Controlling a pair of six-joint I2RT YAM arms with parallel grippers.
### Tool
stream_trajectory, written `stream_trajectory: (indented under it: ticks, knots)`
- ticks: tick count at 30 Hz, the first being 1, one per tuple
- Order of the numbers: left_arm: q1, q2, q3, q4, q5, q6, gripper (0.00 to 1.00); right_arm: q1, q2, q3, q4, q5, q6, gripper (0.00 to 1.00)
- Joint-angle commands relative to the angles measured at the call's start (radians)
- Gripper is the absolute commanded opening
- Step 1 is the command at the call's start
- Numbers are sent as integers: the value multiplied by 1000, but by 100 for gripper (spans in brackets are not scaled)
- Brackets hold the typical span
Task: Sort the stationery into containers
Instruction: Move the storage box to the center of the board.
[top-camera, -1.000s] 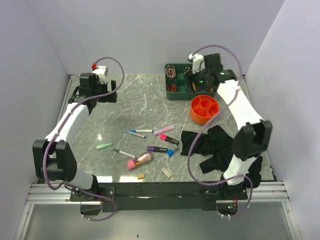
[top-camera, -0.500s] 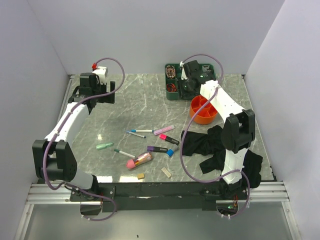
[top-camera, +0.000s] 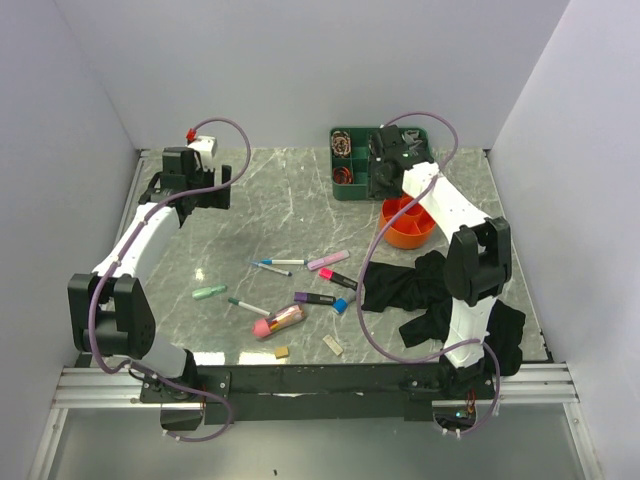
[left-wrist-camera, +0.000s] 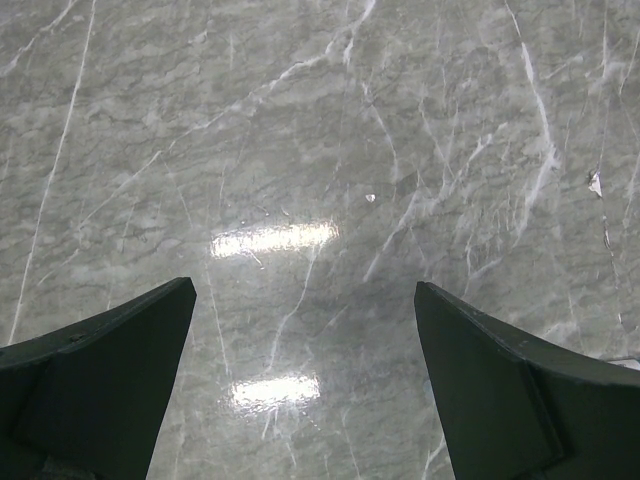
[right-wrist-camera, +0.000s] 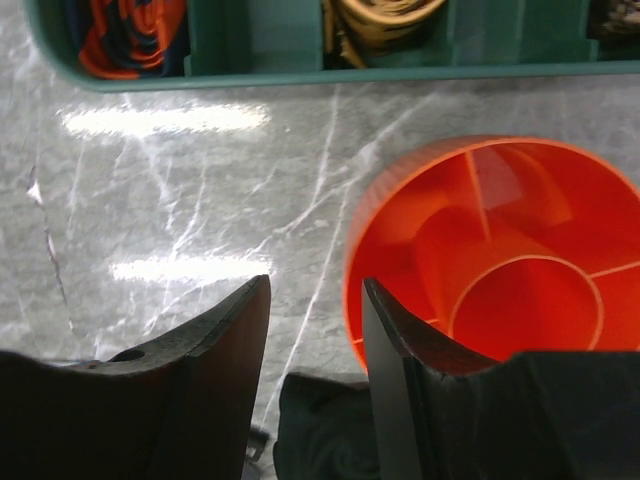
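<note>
I note the right gripper (right-wrist-camera: 315, 292) has swung beside the orange organiser (right-wrist-camera: 385, 235), jaws half-narrowed and empty. Left gripper (left-wrist-camera: 305, 300) is wide. Pens (top-camera: 283, 262) toward the near edge remain unsorted.

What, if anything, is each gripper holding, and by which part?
Nothing is held. The left gripper is open over the table; the right gripper stands open beside the orange organiser, with nothing between its jaws.

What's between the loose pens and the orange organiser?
Nothing on the marble: the run from the pink highlighter to the orange organiser is bare. The black cloth lies at the organiser's near side, off that line. Overhead, the right arm crosses the organiser's right side, and the right gripper sits open by its rim.
</note>
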Motion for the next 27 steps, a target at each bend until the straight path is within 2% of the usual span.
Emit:
stream_trajectory:
  ticks: [1,9,16,20,26,27]
  knots:
    - [-4,5,47,3,-7,1,99,-24,12,7,14,47,32,49]
    - [-4,13,58,-4,-7,5,99,-39,46,-34,11,21,34,44]
    - [-10,15,48,-6,-7,8,99,-41,92,-3,15,5,35,41]
    - [-11,15,47,-9,-8,5,99,-38,110,6,9,-3,34,17]
    - [-11,10,47,-4,-7,12,99,26,58,-8,5,-9,-3,0]
    - [-11,4,44,-4,-7,14,99,39,47,-12,5,-11,-17,0]
